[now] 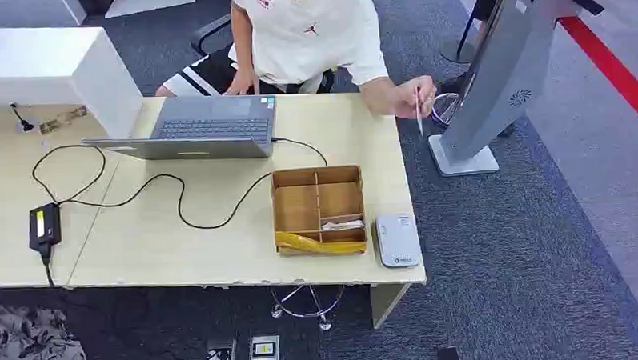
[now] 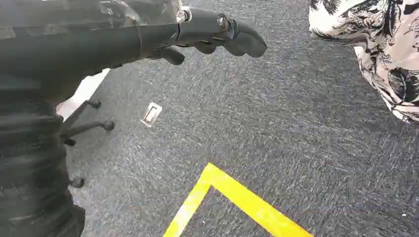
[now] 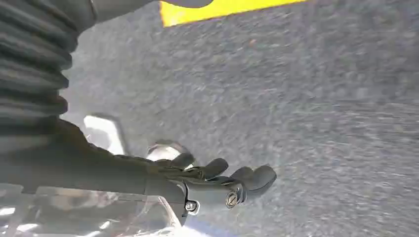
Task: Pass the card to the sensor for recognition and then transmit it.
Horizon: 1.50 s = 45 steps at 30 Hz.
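While person's hand (image 1: 407, 95) holds card (image 1: 418, 112) at bench's (image 1: 182, 241) far right, left hand (image 2: 217, 34) and right hand (image 3: 222, 182) hang empty, fingers loosely apart; handover may miss, sensor (image 1: 397, 240) sits near-right.

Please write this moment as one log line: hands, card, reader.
left hand: empty, over carpet | right hand: empty, over carpet | card: in person's hand | reader: on desk, beside box

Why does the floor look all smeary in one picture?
Right wrist view: the grey carpet is blurred into streaks, the right hand a little soft. Left wrist view: carpet threads and yellow floor tape are crisp. Head view: sharp and evenly lit across the pale wooden table.
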Motion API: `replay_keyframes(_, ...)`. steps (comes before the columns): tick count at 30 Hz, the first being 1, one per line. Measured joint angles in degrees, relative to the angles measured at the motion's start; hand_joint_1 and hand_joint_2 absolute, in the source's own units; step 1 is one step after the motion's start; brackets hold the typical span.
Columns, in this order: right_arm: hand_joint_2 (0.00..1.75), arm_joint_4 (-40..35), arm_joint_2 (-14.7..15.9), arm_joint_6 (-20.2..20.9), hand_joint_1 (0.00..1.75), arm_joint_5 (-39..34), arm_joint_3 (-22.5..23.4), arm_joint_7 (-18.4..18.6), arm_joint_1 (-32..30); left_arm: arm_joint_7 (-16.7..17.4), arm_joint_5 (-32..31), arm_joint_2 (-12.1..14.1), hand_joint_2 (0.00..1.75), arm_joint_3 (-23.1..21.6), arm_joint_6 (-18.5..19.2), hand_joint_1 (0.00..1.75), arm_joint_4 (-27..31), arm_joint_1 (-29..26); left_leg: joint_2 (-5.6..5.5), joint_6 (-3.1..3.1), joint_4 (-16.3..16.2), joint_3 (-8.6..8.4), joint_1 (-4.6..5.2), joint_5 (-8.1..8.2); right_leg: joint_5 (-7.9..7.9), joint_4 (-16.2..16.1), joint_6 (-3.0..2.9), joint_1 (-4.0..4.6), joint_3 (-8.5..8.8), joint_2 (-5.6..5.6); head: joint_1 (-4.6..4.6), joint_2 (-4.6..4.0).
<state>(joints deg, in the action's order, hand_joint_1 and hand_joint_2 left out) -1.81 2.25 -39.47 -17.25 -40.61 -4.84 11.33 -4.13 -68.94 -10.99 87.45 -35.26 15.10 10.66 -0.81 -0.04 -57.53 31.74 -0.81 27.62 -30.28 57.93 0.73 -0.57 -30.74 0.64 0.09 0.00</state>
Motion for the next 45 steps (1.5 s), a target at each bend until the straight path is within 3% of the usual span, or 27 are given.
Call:
replay_keyframes(2,1.75,0.13,0.00,0.00,0.00,-4.11,2.36,-7.75,-0.36,0.04,0.31,0.00,1.75,0.00,0.00,0.00,0.00,-0.02,0.00,0.00,0.00,0.02,0.00,0.00,0.00,0.00,0.00,0.00,0.00,-0.02,0.00,0.00)
replay_keyframes(6,1.75,0.33,1.42,-0.07,0.00,-8.82,7.53,-27.93,0.58,1.88,2.32,-0.02,1.75,0.00,0.00,0.00,0.13,-0.04,0.02,0.00,0.00,0.03,0.01,0.00,0.01,0.01,0.01,-0.01,-0.01,0.01,0.00,-0.02)
replay_keyframes(8,1.75,0.39,2.38,-0.07,0.00,-8.25,10.44,-33.43,2.50,2.56,3.02,-0.15,1.75,0.00,0.00,0.00,0.42,-0.06,0.02,0.05,0.00,0.04,0.02,-0.03,0.04,0.01,0.04,-0.02,0.01,0.01,0.02,0.00)
replay_keyframes(9,1.75,0.26,3.04,-0.04,0.00,-4.39,12.34,-33.22,3.65,3.06,3.43,-0.26,1.75,0.00,0.00,0.00,0.63,-0.05,0.03,0.05,0.00,0.03,0.02,-0.04,0.05,0.01,0.03,-0.02,0.02,0.01,-0.02,0.00)
replay_keyframes(10,1.75,-0.81,2.42,0.02,0.00,2.15,14.61,-30.40,3.98,3.37,3.72,-0.61,1.75,0.00,0.02,0.00,0.87,-0.03,-0.02,0.09,0.01,0.04,0.00,-0.09,0.09,0.04,0.05,0.02,0.15,-0.06,-0.02,0.00)
replay_keyframes(12,1.75,-6.92,-1.23,0.09,0.00,23.48,22.83,-17.47,2.64,3.63,4.26,-1.22,1.75,0.00,0.02,0.00,1.51,-0.09,-0.39,0.06,0.02,0.06,-0.33,-0.09,0.03,0.00,-0.04,0.38,0.48,-0.52,0.18,-0.02)
replay_keyframes(13,1.75,-11.49,-3.14,0.00,0.00,35.69,25.82,-12.75,1.35,3.69,4.55,-1.31,1.75,0.00,0.02,0.00,1.77,-0.11,-0.41,0.03,-0.01,0.02,-0.34,-0.10,0.03,-0.01,-0.04,0.38,0.41,-0.56,0.28,0.00)
replay_keyframes(15,1.75,-23.28,-5.14,-0.20,0.00,55.82,28.81,-8.49,-1.06,3.69,4.74,-1.64,1.75,0.00,0.00,0.00,2.16,-0.14,-0.75,-0.04,-0.02,0.06,-0.15,-0.26,0.01,0.06,-0.05,0.16,0.18,-0.82,-0.31,0.00)
replay_keyframes(17,1.75,-34.59,-4.64,-0.35,0.00,67.06,32.75,-6.20,-0.72,3.43,4.76,-1.77,1.75,0.00,0.00,0.00,2.49,-0.28,-0.99,-0.05,-0.01,0.07,-0.21,-0.35,-0.04,0.05,-0.08,0.19,0.20,-1.03,-0.48,0.00)
replay_keyframes(18,1.75,-38.07,-4.59,-0.17,0.00,67.24,34.19,-5.08,-1.71,3.04,4.74,-1.75,1.75,0.00,0.00,0.00,2.62,-0.43,-1.10,-0.05,-0.01,0.17,-0.26,-0.35,-0.04,0.03,-0.08,0.26,0.27,-1.15,-0.50,-0.02)
replay_keyframes(20,1.75,-46.12,-4.50,-0.35,0.00,58.40,36.49,-3.58,-4.95,2.32,4.72,-1.68,1.75,0.00,0.00,0.00,2.69,-0.73,-1.36,-0.14,0.00,0.57,-0.10,-0.53,0.04,0.08,-0.11,0.12,-0.06,-1.52,-0.33,-0.02)
replay_keyframes(22,1.75,-55.43,-4.50,-0.35,0.00,55.17,37.85,-3.32,-4.83,1.58,4.72,-1.29,1.75,0.00,0.00,0.00,2.86,-1.01,-0.71,-0.14,0.00,0.62,-0.06,-0.53,0.29,0.12,-0.11,0.07,-0.40,-0.75,-0.37,0.00)
replay_keyframes(26,1.75,-70.20,-4.02,-0.28,0.00,60.71,38.92,-2.00,-5.36,-0.13,4.61,-0.85,1.75,0.00,0.00,0.00,2.99,-0.86,-0.47,-0.13,0.00,0.40,-0.02,-0.51,0.29,0.08,-0.11,0.02,-0.26,-0.55,-0.28,0.00)
replay_keyframes(30,1.75,-81.71,-3.52,-0.22,0.00,69.16,38.90,4.79,-5.37,-1.49,4.70,-0.72,1.75,0.00,0.00,0.00,2.97,-0.82,-0.36,-0.12,-0.01,0.34,-0.02,-0.51,0.30,0.08,-0.10,0.02,-0.26,-0.50,-0.26,0.00)
replay_keyframes(32,1.75,-84.34,-2.39,-0.17,0.00,69.60,38.82,9.64,-5.28,-1.97,5.13,-0.59,1.75,0.00,0.00,0.00,2.97,-0.81,-0.36,-0.12,-0.01,0.35,-0.01,-0.51,0.30,0.08,-0.10,0.02,-0.25,-0.51,-0.26,0.00)
replay_keyframes(34,1.75,-85.35,-1.20,-0.15,0.00,68.51,38.82,11.53,-5.28,-2.21,5.49,-0.50,1.75,0.00,0.00,0.00,2.97,-0.80,-0.34,-0.12,-0.01,0.34,-0.01,-0.51,0.32,0.08,-0.09,0.02,-0.25,-0.50,-0.26,-0.02)
replay_keyframes(41,1.75,-85.61,0.57,-0.13,0.00,63.78,38.73,9.08,-5.36,-2.49,6.45,-0.44,1.75,0.00,0.00,0.00,2.95,-0.64,-0.30,-0.12,-0.01,0.35,-0.02,-0.51,0.34,0.08,-0.10,0.03,-0.27,-0.50,-0.26,0.00)
replay_keyframes(45,1.75,-86.47,2.65,-0.09,0.00,62.71,35.86,12.84,-5.18,-2.60,6.34,-0.31,1.75,0.00,0.00,0.00,2.95,-0.57,-0.29,-0.13,0.00,0.38,-0.03,-0.50,0.34,0.08,-0.10,0.03,-0.27,-0.50,-0.26,0.00)
